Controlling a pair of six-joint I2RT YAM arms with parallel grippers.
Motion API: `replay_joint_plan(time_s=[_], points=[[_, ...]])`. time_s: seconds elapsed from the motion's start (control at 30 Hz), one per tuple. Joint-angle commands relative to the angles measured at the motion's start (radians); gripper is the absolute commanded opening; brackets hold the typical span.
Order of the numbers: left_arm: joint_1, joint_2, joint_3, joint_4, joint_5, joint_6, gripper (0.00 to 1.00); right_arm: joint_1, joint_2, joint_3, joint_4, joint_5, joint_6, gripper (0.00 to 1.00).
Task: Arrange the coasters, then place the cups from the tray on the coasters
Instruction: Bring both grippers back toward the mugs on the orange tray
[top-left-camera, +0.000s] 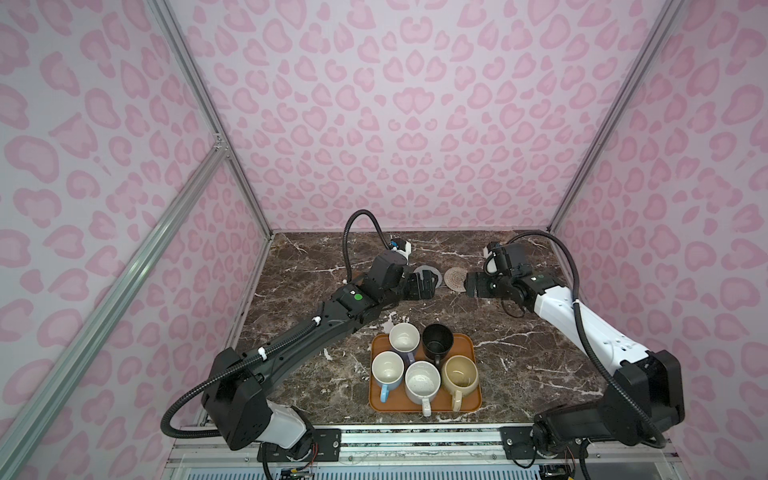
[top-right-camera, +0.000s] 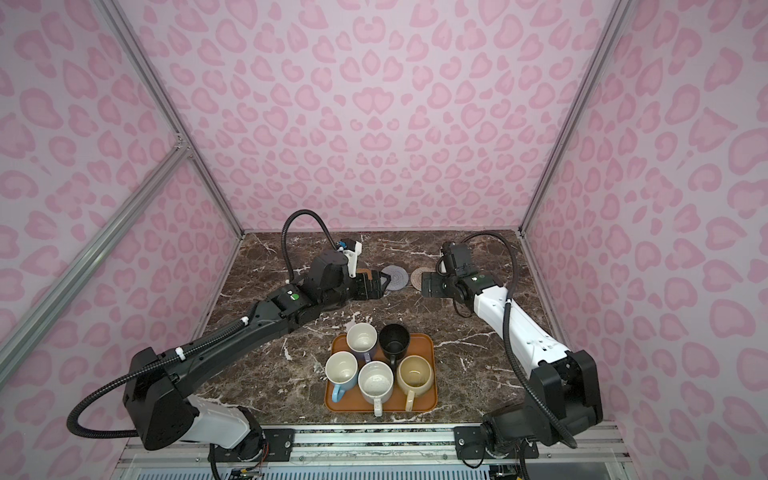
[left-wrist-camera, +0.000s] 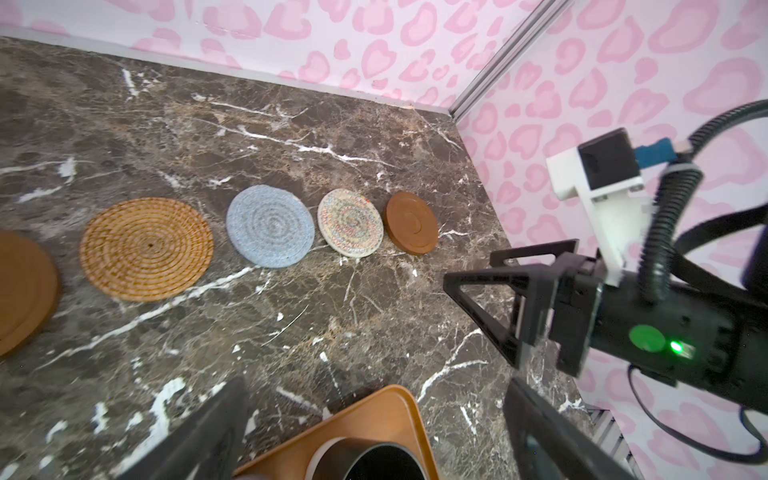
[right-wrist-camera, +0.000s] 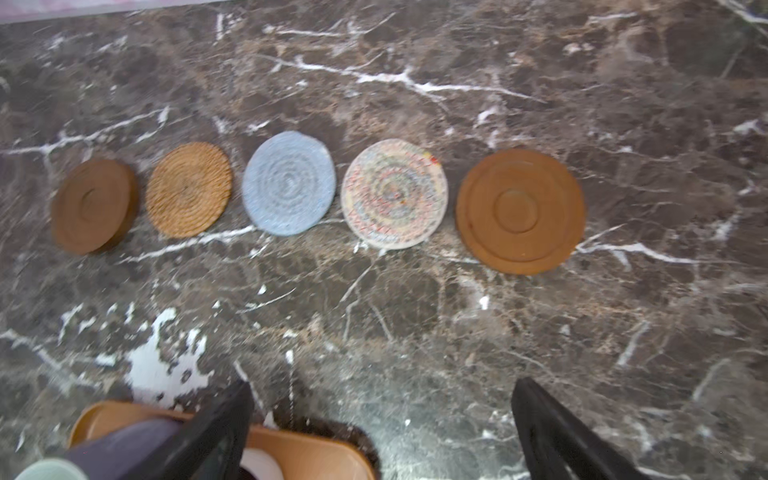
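Across the veined marble tabletop (right-wrist-camera: 415, 332), mid-frame, are laid, blurred, a brown wooden coaster (right-wrist-camera: 93, 205), orange woven coaster (right-wrist-camera: 189, 189), grey-blue woven coaster (right-wrist-camera: 289, 183), cream woven coaster (right-wrist-camera: 395, 193) and second brown wooden coaster (right-wrist-camera: 519, 212); in both top views most are hidden by arms (top-left-camera: 291, 345). Left pincer (left-wrist-camera: 376, 380) and right pincer (right-wrist-camera: 382, 382) are spread. Five handled mugs (top-left-camera: 422, 382) are crowded on the orange-brown tray (top-left-camera: 466, 347), lower centre.

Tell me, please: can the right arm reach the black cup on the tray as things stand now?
Probably yes. The black cup stands in the tray's far row, on the side nearest the right tool, which is open and empty. Only bare table lies between them.
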Motion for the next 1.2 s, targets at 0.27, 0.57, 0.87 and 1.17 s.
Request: replay_joint_plan(time_s=[0.27,0.57,0.87,1.17], points=[[-0.056,-0.078,-0.059,-0.431,-0.173,-0.036,0.97,0.234,-0.137,-0.135,0.208,-0.135,0.045,0.99],[-0.089,-0.046,-0.088,-0.539,-0.098,-0.005,0.97,0.243,-0.119,-0.127,0.170,-0.090,0.049,0.99],[-0.168,0.040,-0.062,-0.537,-0.066,0.027,0.97,0.198,-0.152,-0.175,0.177,-0.090,0.082,0.99],[-0.179,0.081,-0.062,-0.556,-0.071,0.041,0.97,0.182,-0.184,-0.200,0.193,-0.102,0.088,0.99]])
